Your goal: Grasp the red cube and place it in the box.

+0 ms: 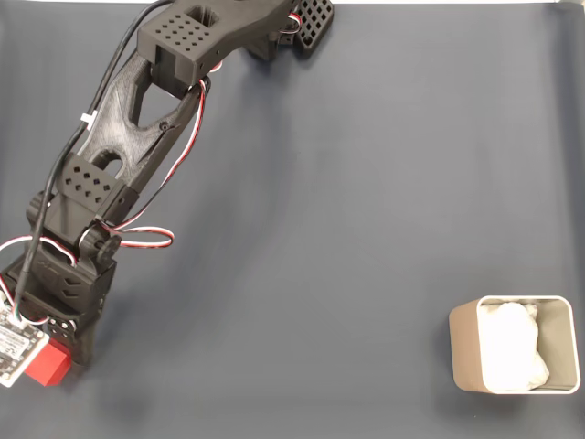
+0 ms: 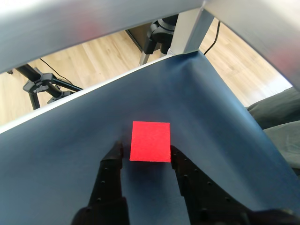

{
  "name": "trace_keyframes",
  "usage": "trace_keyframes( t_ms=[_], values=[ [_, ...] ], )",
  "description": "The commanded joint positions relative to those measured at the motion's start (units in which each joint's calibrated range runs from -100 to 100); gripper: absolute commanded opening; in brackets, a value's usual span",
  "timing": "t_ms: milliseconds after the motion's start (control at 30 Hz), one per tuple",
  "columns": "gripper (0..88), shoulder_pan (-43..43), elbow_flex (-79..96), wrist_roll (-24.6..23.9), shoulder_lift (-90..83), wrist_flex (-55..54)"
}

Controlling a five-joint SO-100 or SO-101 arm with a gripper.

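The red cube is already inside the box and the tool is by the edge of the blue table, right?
Not quite. The red cube is not in the box; it sits on the blue table between the tool's fingers, as the wrist view shows. The tool is indeed near the table's edge.

The red cube (image 2: 150, 141) is a plain, bright red with matte faces, and in the fixed view it shows as a red corner (image 1: 47, 365) at the lower left of the frame beside a white label with dark print (image 1: 16, 349). The hand (image 2: 146, 152) and the arm (image 1: 137, 128) are black, the arm patterned with grids of small holes and trailed by red, white and black wires (image 1: 151, 235). The table (image 1: 347, 229) is covered in plain dark blue-grey, the box (image 1: 462, 352) at lower right is beige with white lining (image 1: 512, 347), and the floor (image 2: 93, 56) at the upper left of the wrist view is pale wood.
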Motion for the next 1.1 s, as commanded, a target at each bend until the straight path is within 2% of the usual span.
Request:
trace_keyframes(
  t_ms=[0,300,600,833,1067],
  values=[
    [14.9,-0.2,-0.6,1.2,-6.2,0.3],
    [3.0,-0.3,-0.6,2.3,-6.0,0.9],
    [0.6,-0.8,1.6,1.7,-8.6,1.1],
    [0.0,-1.9,13.1,1.8,-19.7,1.1],
    [0.0,-5.2,31.4,1.6,-38.0,1.3]
  ],
)
